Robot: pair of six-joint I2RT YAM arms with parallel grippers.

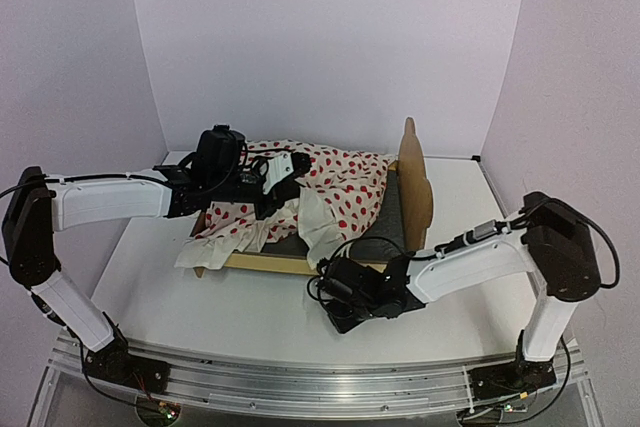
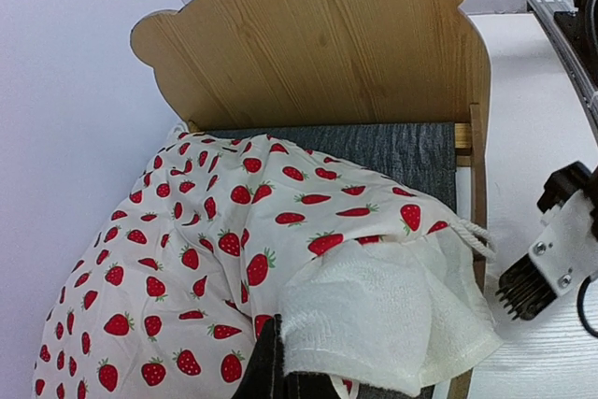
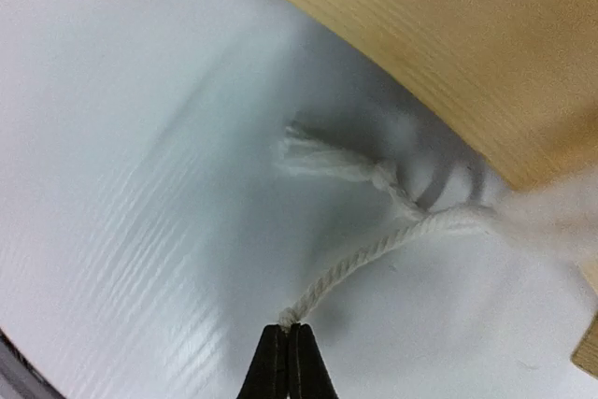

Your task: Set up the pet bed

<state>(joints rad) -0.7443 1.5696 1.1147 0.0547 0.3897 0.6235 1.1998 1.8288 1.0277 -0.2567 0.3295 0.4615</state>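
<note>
Pet bed point(image 1: 400, 212) sits mid-table point(image 1: 200, 297), long axis 9-to-3 in the top view, headboard point(image 2: 318, 53) upright at the 3 o'clock end. The strawberry-print blanket point(image 2: 206, 249) is heaped over most of it and spills past the 9 o'clock end. The grey felt base point(image 2: 374, 147) shows along the headboard and between the blanket folds by the near rail, and the near side rail point(image 1: 265, 264) is exposed at 6 o'clock. My left gripper point(image 1: 275, 187) is over the 9 o'clock half of the bed, jaws together on the blanket. In its wrist view the fingers point(image 2: 271, 362) are at 6 o'clock, with printed cloth at their 9 and the white terry underside folded over at their 3. My right gripper point(image 3: 290, 329) is low on the table at the bed's 6 o'clock, just off the near rail, jaws pinched tight on the white cord point(image 3: 374, 249). The cord runs from the fingertips toward 2 o'clock into fluffy white fabric at the frame edge. A second knotted, frayed cord end point(image 3: 313, 158) lies on the table at 12 o'clock from the tips, with bed wood beyond it at 1 o'clock
</note>
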